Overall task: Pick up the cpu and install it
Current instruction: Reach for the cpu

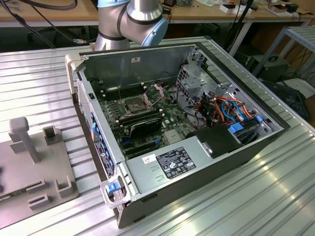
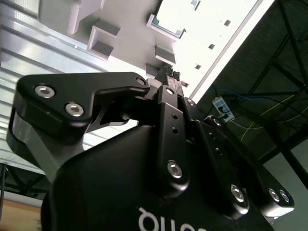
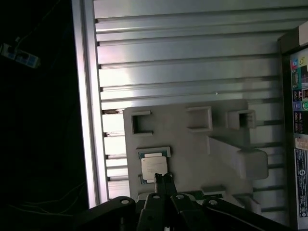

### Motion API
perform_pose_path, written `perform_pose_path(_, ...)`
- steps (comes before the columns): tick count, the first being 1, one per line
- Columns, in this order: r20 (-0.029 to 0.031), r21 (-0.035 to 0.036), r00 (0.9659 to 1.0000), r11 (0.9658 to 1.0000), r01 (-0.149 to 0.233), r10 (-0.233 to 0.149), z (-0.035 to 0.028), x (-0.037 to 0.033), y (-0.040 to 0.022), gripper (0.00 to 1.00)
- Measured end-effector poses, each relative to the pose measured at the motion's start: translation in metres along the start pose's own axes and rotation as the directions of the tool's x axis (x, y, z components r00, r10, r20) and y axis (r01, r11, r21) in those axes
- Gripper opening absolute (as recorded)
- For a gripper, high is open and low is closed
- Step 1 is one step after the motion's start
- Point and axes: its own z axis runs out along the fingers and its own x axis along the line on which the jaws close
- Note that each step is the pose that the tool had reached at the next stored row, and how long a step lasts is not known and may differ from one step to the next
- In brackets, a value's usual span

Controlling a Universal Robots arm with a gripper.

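The cpu (image 3: 154, 167), a small square chip with a pale metal top, lies flat in a framed recess of the grey fixture plate (image 3: 192, 144). In the second wrist view the cpu (image 2: 167, 23) shows as a bright square with a greenish rim. My gripper (image 3: 163, 178) hangs above the plate, its fingertips over the chip's edge and apart from it. Its black fingers (image 2: 169, 73) are pressed together with nothing between them. In the exterior view the dark socket (image 1: 135, 104) sits on the motherboard with its hinged metal frame (image 1: 155, 93) swung up.
The open computer case (image 1: 197, 162) lies on the ribbed metal table (image 1: 275, 196), full of cables, a drive cage and black memory sticks (image 1: 142, 123). The grey fixture plate (image 1: 34, 167) with raised blocks lies at the exterior view's left. The arm's elbow (image 1: 133, 19) stands behind the case.
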Motion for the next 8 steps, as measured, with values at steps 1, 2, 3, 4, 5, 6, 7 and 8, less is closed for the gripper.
perform_pose_path(1,0.0001,0.0007,1.0,1.0,0.0,0.0,0.0004,0.0003,-0.0002,0.11)
perform_pose_path(2,0.0001,0.0014,1.0,1.0,0.0,0.0,0.0007,0.0006,-0.0003,0.11)
perform_pose_path(3,0.0,0.0021,1.0,1.0,0.0,0.0,0.001,0.0009,-0.0004,0.11)
perform_pose_path(4,0.0,0.0026,1.0,1.0,0.0,0.0,0.0012,0.0011,-0.0005,0.11)
perform_pose_path(5,-0.0001,0.0031,1.0,1.0,0.0,0.0,0.0012,0.0012,-0.0006,0.11)
perform_pose_path(6,-0.0001,0.0031,1.0,1.0,0.0,0.0,0.0012,0.0012,-0.0005,0.11)
perform_pose_path(7,-0.0001,0.0031,1.0,1.0,0.0,0.0,0.0013,0.0013,-0.0005,0.11)
perform_pose_path(8,0.0001,0.003,1.0,1.0,0.0,0.0,0.0014,0.0013,-0.0005,0.11)
